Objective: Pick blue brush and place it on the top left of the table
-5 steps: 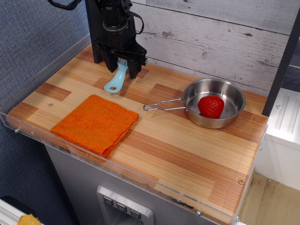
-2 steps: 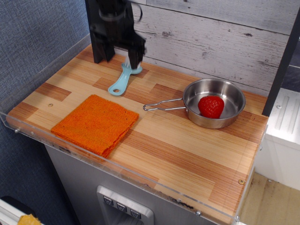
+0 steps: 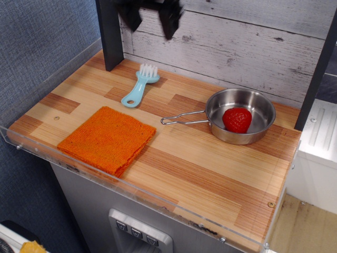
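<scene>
The blue brush lies flat on the wooden table near its back left corner, white bristles toward the wall, handle with the round hole pointing to the front left. My gripper hangs high above the brush at the top edge of the view, blurred by motion. Its two dark fingers stand apart and hold nothing.
An orange square cloth lies at the front left. A steel pan with a red strawberry in it stands at the back right, its wire handle pointing left. A dark post stands at the back left corner. Clear acrylic edging rims the table.
The gripper let go of the brush, which now lies on the table, and rose up and slightly right, away from it.
</scene>
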You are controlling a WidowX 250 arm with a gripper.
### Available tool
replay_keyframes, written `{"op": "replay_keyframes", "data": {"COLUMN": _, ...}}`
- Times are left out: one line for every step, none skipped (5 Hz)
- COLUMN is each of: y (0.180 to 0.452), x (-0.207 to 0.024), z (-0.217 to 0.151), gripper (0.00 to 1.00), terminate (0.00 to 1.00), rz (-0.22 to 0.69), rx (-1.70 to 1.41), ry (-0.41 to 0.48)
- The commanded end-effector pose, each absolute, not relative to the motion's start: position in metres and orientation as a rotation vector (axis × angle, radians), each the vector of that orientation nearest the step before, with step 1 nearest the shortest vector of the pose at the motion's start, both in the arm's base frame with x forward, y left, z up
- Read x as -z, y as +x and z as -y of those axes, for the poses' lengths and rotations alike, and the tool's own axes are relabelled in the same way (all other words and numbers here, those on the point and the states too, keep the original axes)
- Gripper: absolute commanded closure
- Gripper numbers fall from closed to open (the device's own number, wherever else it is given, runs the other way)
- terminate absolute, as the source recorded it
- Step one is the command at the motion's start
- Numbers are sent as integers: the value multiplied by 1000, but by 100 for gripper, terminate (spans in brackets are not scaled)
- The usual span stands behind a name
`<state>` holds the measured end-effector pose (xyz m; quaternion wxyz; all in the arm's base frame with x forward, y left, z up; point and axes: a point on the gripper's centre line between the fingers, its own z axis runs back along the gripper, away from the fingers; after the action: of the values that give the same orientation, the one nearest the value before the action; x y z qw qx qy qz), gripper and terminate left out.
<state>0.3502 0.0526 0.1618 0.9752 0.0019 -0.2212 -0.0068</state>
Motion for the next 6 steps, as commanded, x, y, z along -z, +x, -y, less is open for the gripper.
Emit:
{"op": "replay_keyframes", "data": {"y": 321, "x": -147, "z": 15, "gripper": 0, "terminate": 0, "rz": 389, "rx": 55, "ry": -82}}
{"op": "replay_keyframes", "data": {"y": 315, "x": -136, "z": 21, "gripper": 0, "terminate": 0, "rz": 351, "rx": 48, "ry": -87}}
{"op": "replay_keyframes", "data": {"y": 312, "x": -133, "z": 15, "gripper": 0, "terminate": 0, "rz": 325, "rx": 31, "ry": -63}}
{"op": "replay_keyframes", "data": {"y": 310, "x": -129, "z": 6, "gripper": 0, "terminate": 0, "rz": 298, "rx": 27, "ry": -78}}
{"op": "replay_keyframes", "data": {"y": 313, "x": -125, "z": 5, "gripper": 0, "terminate": 0, "rz": 275, "rx": 62, "ry": -76}}
{"op": "replay_keyframes", "data": {"y": 313, "x": -125, "z": 5, "gripper": 0, "terminate": 0, "rz": 275, "rx": 62, "ry": -76}}
